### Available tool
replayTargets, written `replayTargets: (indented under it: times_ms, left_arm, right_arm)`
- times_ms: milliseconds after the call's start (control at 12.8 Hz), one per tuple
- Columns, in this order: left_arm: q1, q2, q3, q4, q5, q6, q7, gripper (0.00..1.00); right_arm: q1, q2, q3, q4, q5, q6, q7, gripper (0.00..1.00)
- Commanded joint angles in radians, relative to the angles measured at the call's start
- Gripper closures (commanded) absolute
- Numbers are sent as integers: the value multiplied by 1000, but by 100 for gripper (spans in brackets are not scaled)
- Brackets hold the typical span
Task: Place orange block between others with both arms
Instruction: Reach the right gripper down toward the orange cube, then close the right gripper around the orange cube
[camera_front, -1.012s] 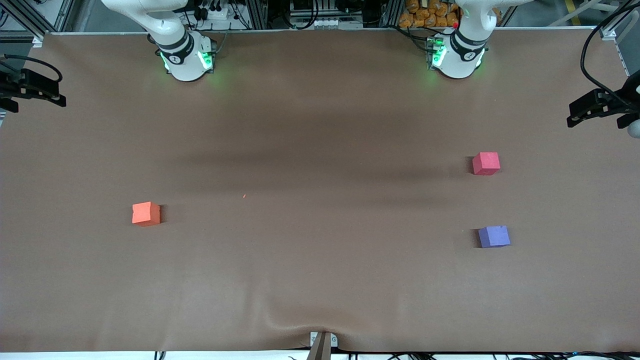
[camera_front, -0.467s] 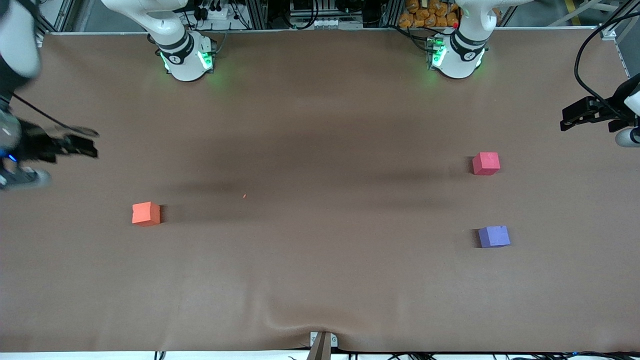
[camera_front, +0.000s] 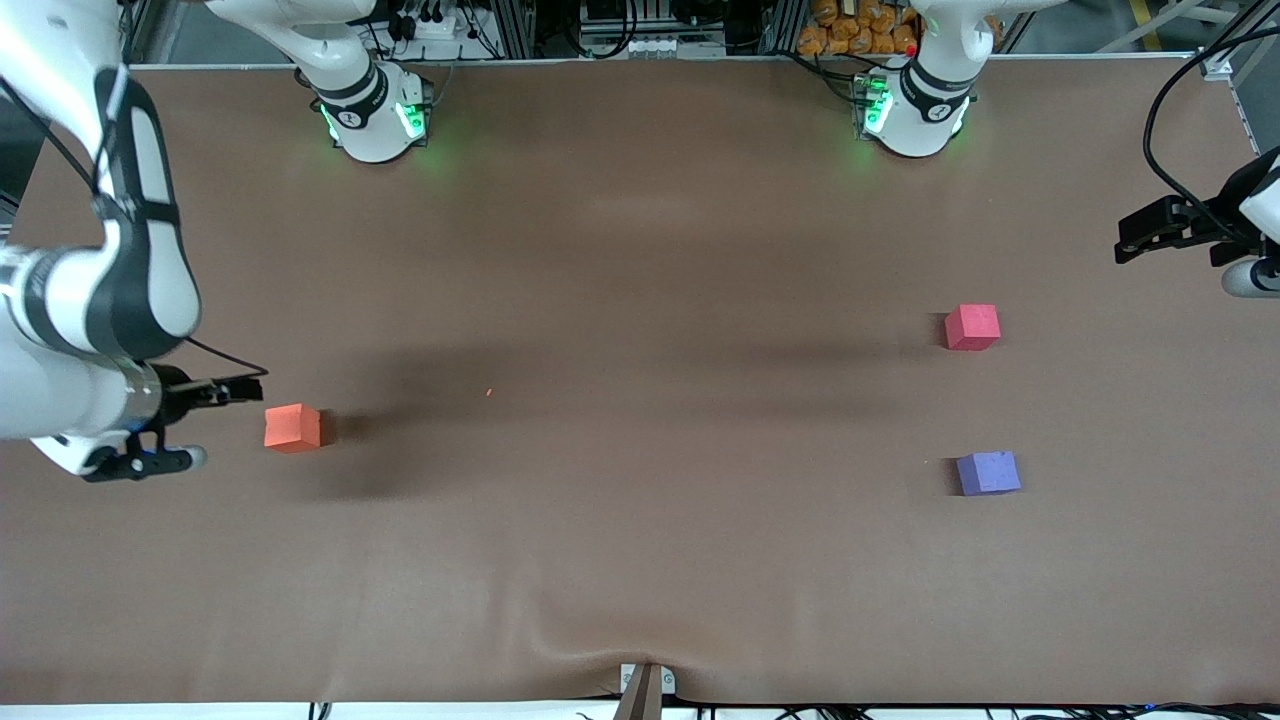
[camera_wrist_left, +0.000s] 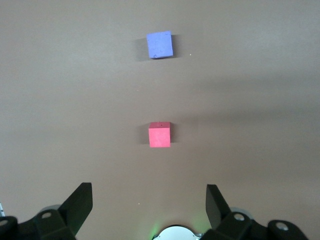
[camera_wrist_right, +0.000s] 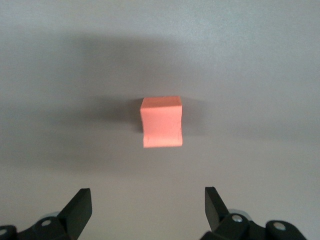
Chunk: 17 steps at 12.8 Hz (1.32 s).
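Note:
The orange block (camera_front: 292, 428) (camera_wrist_right: 161, 122) rests on the brown table toward the right arm's end. My right gripper (camera_front: 243, 389) (camera_wrist_right: 148, 197) hangs open over the table just beside it, on the side toward that end, apart from it. The others lie toward the left arm's end: a pinkish-red cube (camera_front: 972, 327) (camera_wrist_left: 159, 135) and a purple-blue cube (camera_front: 988, 473) (camera_wrist_left: 160, 45), the purple one nearer the front camera, with a gap between them. Over the table's edge at that end, my left gripper (camera_front: 1137, 236) (camera_wrist_left: 149, 192) stands open and holds nothing.
Both green-lit arm bases (camera_front: 375, 115) (camera_front: 912, 110) stand along the table's back edge. The brown cover has a wrinkle (camera_front: 560, 640) near the front edge by a small metal bracket (camera_front: 645, 686). A tiny orange speck (camera_front: 489, 392) lies mid-table.
The right arm has swung in from the table's end, bringing its open gripper close beside the orange block. The left gripper has shifted slightly inward. No block has moved.

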Motion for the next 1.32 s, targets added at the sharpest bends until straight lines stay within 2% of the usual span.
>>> replayTargets:
  times_ms: [0,311,1012,1090,1246]
  left_arm:
    - [-2,5,-3,0,-20,12,4,0]
    - [-4,13,-3,0,-20,21,7,0]
    - [9,13,-6,-11,-18,24,6,0]
    - [15,14,-6,-17,-20,24,7,0]
    - [13,14,-6,-17,-20,26,12,0]
  right_arm:
    - [-35,59,9,-12,46,72,-64,0]
    - [-25,149,7,-15,49,172,-114,0]
    - [-28,191,9,-63,51,229,-147,0]
    - [-25,191,7,-66,51,227,-147,4]
    - [-23,191,9,-69,51,224,-145,32]
